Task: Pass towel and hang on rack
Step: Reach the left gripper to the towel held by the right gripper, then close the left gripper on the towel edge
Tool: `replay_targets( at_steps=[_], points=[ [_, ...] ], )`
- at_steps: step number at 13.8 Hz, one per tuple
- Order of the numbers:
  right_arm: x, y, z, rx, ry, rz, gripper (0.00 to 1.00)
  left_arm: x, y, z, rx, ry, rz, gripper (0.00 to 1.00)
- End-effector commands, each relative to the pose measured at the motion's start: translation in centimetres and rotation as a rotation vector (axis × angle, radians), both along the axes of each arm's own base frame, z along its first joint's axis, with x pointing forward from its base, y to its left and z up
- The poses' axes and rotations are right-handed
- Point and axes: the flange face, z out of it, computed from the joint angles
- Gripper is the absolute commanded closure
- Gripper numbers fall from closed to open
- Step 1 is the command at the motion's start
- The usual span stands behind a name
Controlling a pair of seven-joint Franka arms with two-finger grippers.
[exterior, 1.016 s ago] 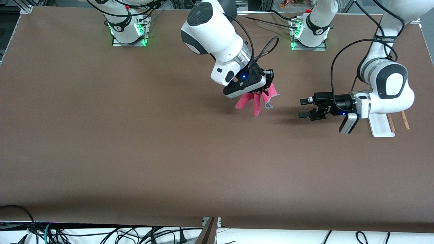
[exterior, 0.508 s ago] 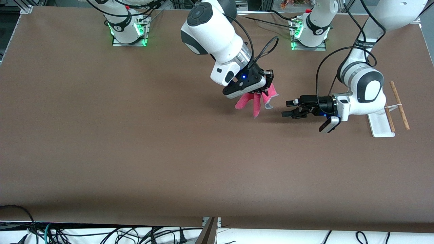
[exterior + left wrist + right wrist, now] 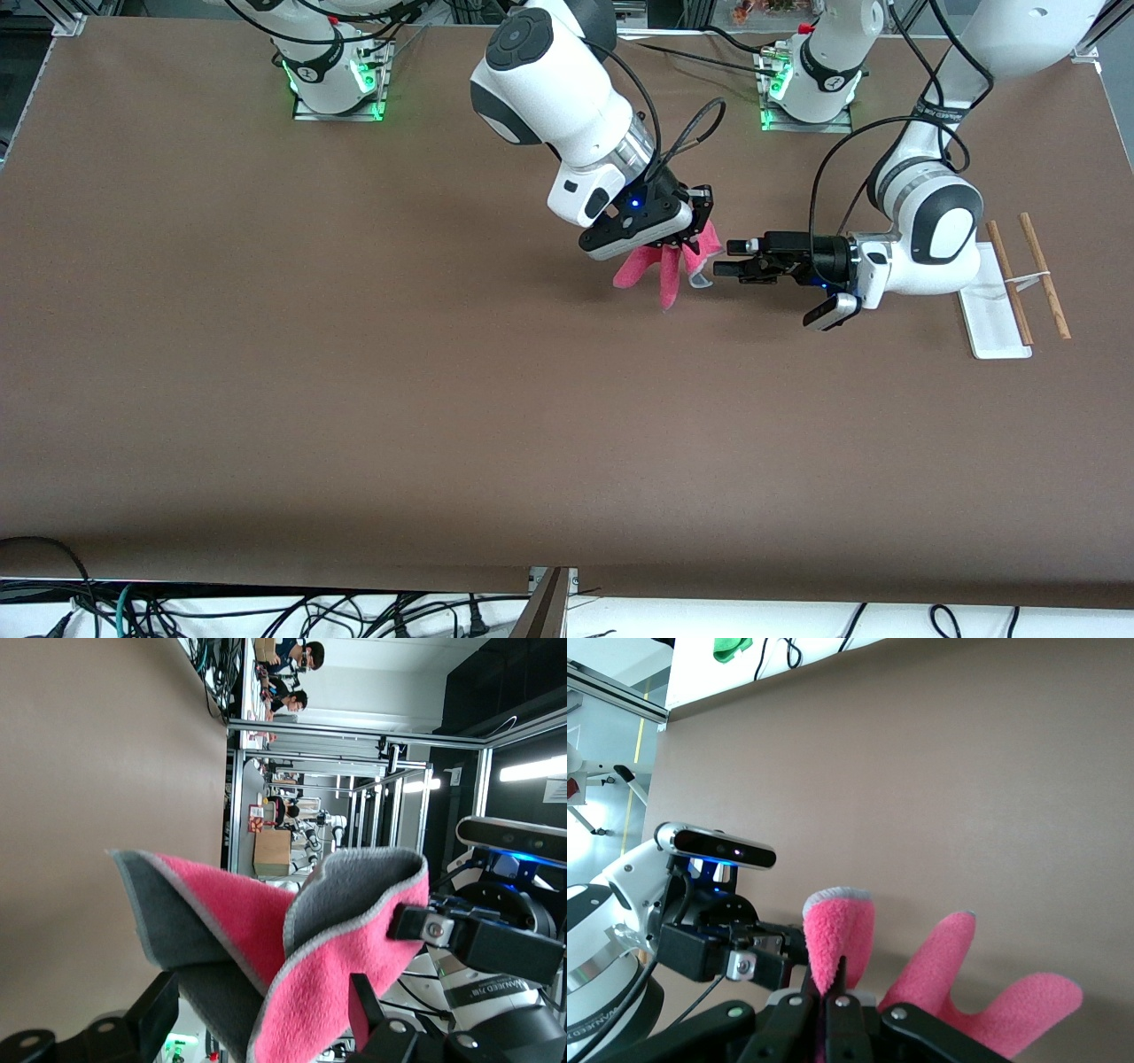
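My right gripper (image 3: 687, 244) is shut on the pink-red towel (image 3: 664, 266) and holds it above the middle of the table, with its folds hanging down. In the right wrist view the shut fingers (image 3: 824, 979) pinch a pink fold (image 3: 837, 939). My left gripper (image 3: 728, 262) lies level and open, right at the towel's edge on the left arm's side. In the left wrist view the towel (image 3: 337, 974), pink with a grey reverse, fills the gap between its open fingers (image 3: 264, 1001). The rack (image 3: 983, 310) stands toward the left arm's end, with two brown rods (image 3: 1005, 283).
The brown table (image 3: 354, 399) is bare around the arms. The two arm bases (image 3: 337, 84) with green lights stand along the table's edge farthest from the front camera. Cables hang below the table's near edge (image 3: 266, 611).
My left gripper has moved from beside the rack toward the towel and now reaches it, leaving the rack uncovered. The right gripper and towel have stayed in place.
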Motion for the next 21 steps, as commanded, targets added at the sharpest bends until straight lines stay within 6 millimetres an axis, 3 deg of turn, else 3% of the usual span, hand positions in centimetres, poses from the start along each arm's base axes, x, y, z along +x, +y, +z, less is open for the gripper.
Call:
replay_targets(
  at_steps=[1,2,8,12,19,20,21],
  points=[
    [0.2,0.2,0.5,0.007,-0.016,0.002,1.0,-0.8,-0.4,1.4,-0.018,0.006,0.02,0.26],
    [0.2,0.1,0.5,0.008,-0.017,0.002,1.0,-0.7,-0.4,1.4,-0.02,0.005,0.023,0.34],
    [0.2,0.1,0.4,0.007,-0.016,0.001,1.0,-1.9,-1.6,1.2,-0.029,0.025,0.006,0.46],
    [0.2,0.1,0.4,0.007,-0.016,0.001,1.0,-2.0,-1.6,1.1,-0.028,0.02,0.005,1.0],
    [0.3,0.0,0.4,0.007,-0.014,-0.001,1.0,-1.4,0.0,3.0,-0.02,0.054,0.016,1.0],
    [0.6,-0.3,0.5,0.006,-0.015,-0.004,0.68,-1.1,0.7,3.9,-0.016,0.076,0.027,1.0],
    [0.9,-0.5,0.5,0.005,-0.023,-0.005,0.05,-1.0,1.2,4.3,-0.012,0.079,0.036,1.0]
  ],
)
